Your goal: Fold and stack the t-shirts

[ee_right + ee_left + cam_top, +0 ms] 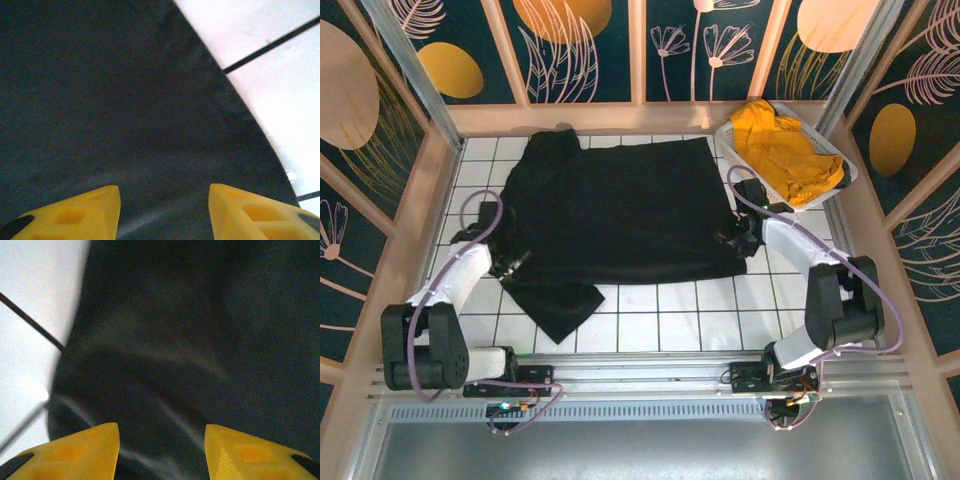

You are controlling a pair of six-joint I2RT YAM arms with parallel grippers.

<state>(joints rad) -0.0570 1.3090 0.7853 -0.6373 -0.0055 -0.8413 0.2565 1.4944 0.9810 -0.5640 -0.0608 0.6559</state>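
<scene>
While the black t-shirt [620, 215] is lying spread on the table [660, 320] from above, the mustard-yellow t-shirt [785, 150] is sitting in the basket [724, 132]. At the left wrist, the left gripper [162, 432] is hovering, fingers parted and empty, over black cloth. At the right wrist, the right gripper [165, 192] is doing likewise.

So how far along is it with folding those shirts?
Early days. Done: the black t-shirt lies spread on the table, not yet folded. In hand: the left gripper and right gripper sit open at its side edges, gripping nothing. Left: folding it, then the mustard-yellow t-shirt, crumpled in the white basket, then stacking.
</scene>
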